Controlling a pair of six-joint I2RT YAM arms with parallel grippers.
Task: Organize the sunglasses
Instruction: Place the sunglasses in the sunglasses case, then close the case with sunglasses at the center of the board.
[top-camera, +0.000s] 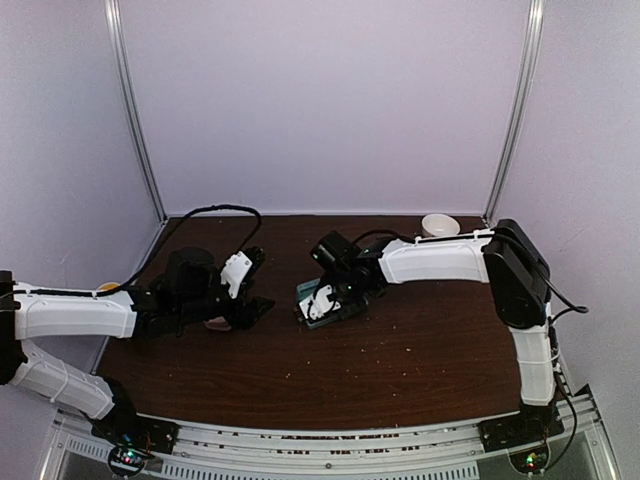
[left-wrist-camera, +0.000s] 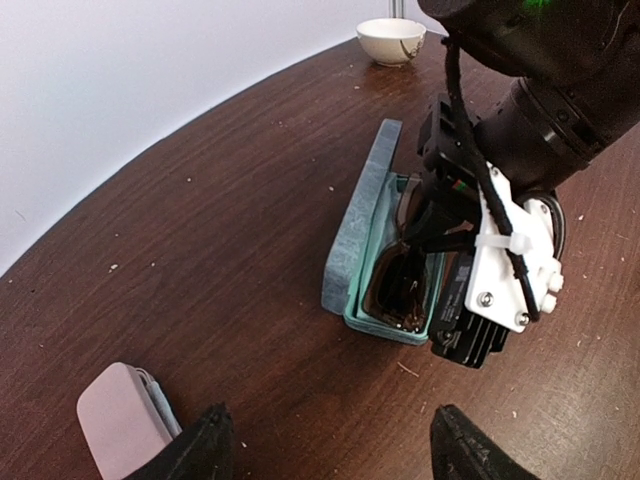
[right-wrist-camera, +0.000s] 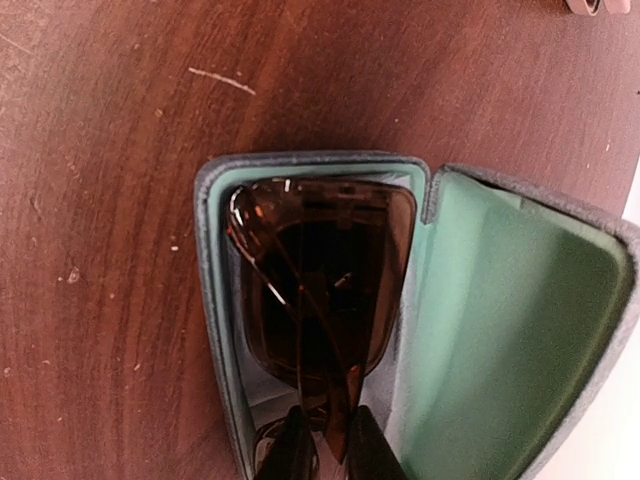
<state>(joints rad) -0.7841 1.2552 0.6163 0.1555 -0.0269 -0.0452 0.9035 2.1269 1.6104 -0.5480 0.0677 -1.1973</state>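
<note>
Brown-lensed sunglasses (right-wrist-camera: 320, 290) lie lengthwise inside the open grey-blue case (right-wrist-camera: 500, 330).

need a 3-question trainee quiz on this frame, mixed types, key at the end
1. True or false: the left hand is open and holds nothing.
2. What colour is the case nearest it?
3. The sunglasses lie: A) in the open case; B) on the bare wood; C) in the left hand.

Key: 1 true; 2 pink; 3 A.
</note>
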